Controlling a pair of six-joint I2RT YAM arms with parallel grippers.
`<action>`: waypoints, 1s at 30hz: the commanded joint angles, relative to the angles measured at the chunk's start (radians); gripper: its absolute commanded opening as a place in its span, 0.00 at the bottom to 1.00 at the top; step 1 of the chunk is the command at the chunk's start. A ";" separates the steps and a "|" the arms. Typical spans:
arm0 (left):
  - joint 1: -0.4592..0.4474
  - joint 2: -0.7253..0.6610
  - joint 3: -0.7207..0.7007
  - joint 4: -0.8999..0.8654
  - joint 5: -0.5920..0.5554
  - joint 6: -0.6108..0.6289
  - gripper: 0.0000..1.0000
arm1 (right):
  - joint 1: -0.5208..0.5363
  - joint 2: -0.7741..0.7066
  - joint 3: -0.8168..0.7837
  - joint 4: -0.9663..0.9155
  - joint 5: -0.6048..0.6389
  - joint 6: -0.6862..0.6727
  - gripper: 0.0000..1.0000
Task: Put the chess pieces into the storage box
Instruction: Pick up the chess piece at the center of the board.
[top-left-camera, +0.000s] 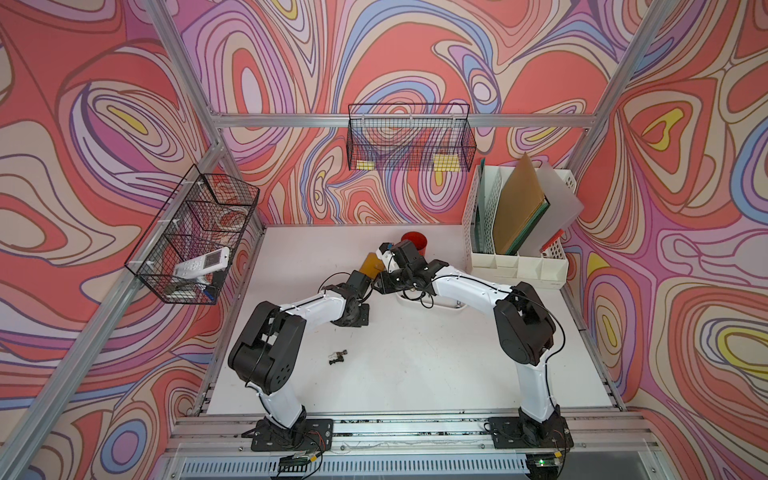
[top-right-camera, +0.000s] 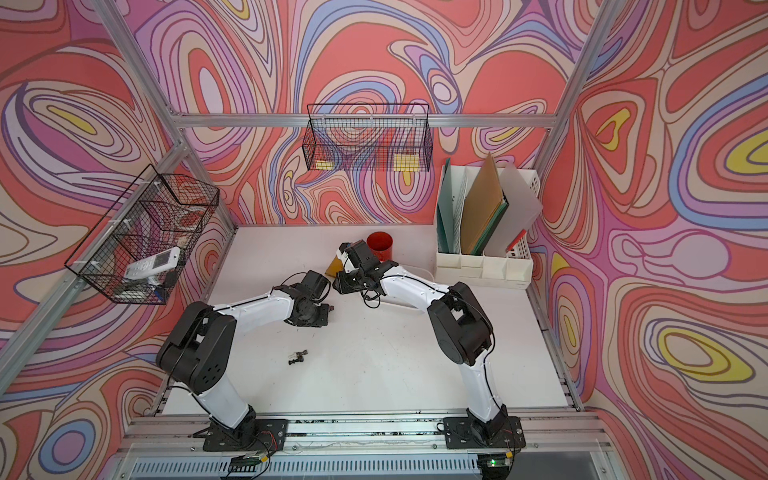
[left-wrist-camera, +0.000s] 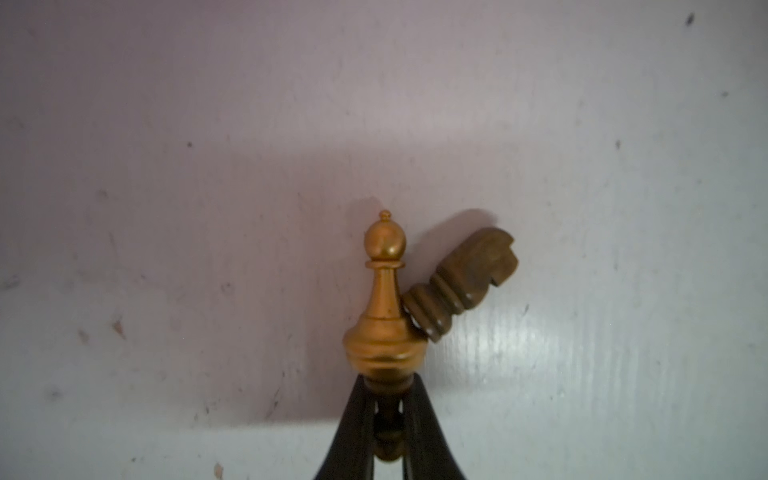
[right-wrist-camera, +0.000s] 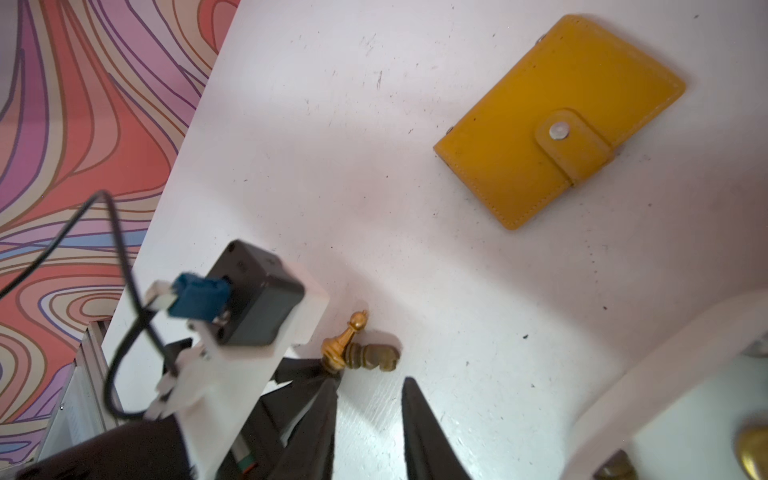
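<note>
I had the left gripper (left-wrist-camera: 388, 397) clenched on the base of a gold pawn (left-wrist-camera: 384, 299), mid-table and left of the storage box (right-wrist-camera: 648, 365). The pawn's long axis ran near to far, with its ball head pointing far, toward the yellow wallet (right-wrist-camera: 557, 120). I couldn't tell whether it had cleared the table (left-wrist-camera: 166, 208). A brown knight (left-wrist-camera: 461, 282) lay on its side touching the pawn's base, head angled far-right. The right gripper (right-wrist-camera: 370, 380) hovered beside them, fingers apart around nothing. A few loose pieces (top-left-camera: 337, 357) lay nearer, well apart from the box.
</note>
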 joint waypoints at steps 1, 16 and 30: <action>0.002 -0.081 -0.094 0.028 0.111 -0.014 0.03 | 0.007 0.045 0.035 -0.045 -0.060 0.019 0.31; 0.003 -0.261 -0.366 0.392 0.208 -0.053 0.00 | 0.025 0.113 -0.015 0.037 -0.215 0.137 0.40; 0.003 -0.360 -0.503 0.563 0.204 -0.044 0.00 | 0.040 0.156 -0.032 0.081 -0.289 0.208 0.42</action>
